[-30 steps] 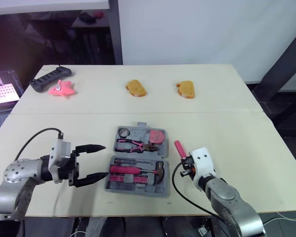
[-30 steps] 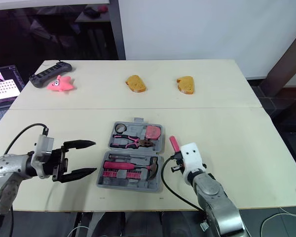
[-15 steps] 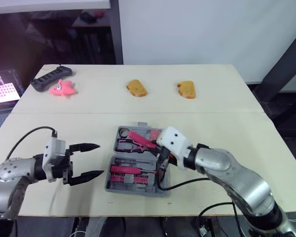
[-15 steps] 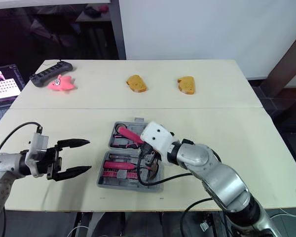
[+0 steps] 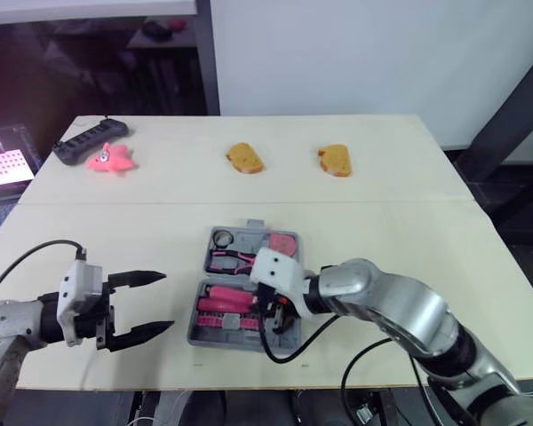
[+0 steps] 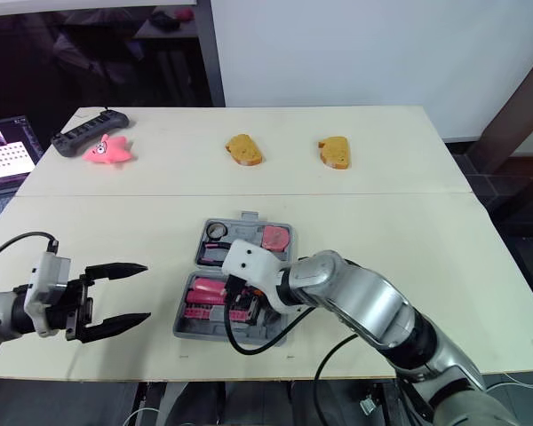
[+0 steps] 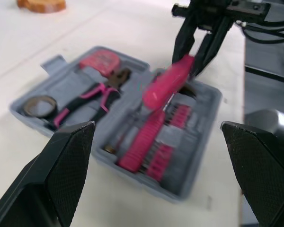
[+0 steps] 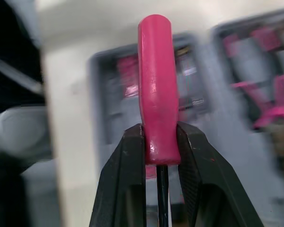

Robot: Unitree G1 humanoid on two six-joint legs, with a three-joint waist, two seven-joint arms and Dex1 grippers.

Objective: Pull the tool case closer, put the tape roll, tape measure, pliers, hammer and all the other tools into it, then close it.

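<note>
Right gripper (image 8: 158, 138): both black fingers clamped on the shaft end of the pink-handled screwdriver (image 8: 155, 80), with nothing else in its hold.
Left gripper (image 5: 167, 302): spread wide and empty, hovering over bare table to the robot's left of the case, well apart from it.
Where the screwdriver is: in the air just above the near half of the open grey tool case (image 7: 68, 82), over the hammer's pink handle (image 7: 141, 142), with no clear contact.
Which way it points: the long axis runs roughly along the case's long side. The butt of the handle leads toward the robot's left, while the thin dark shaft trails back between the fingers toward the wrist.
Already packed: tape roll (image 7: 40, 105), pliers (image 7: 92, 97) and tape measure (image 7: 97, 60) sit in the far half.
Risk – pivot: the grip is at one end of the handle, so the free butt could probably swing or droop on release.
Risk – bad seat: dropped across the hammer handle or the bit row rather than into a free recess, it would likely stand proud – and the lid might then not shut.
Risk – shove: coming down too hard could slide the case.
</note>
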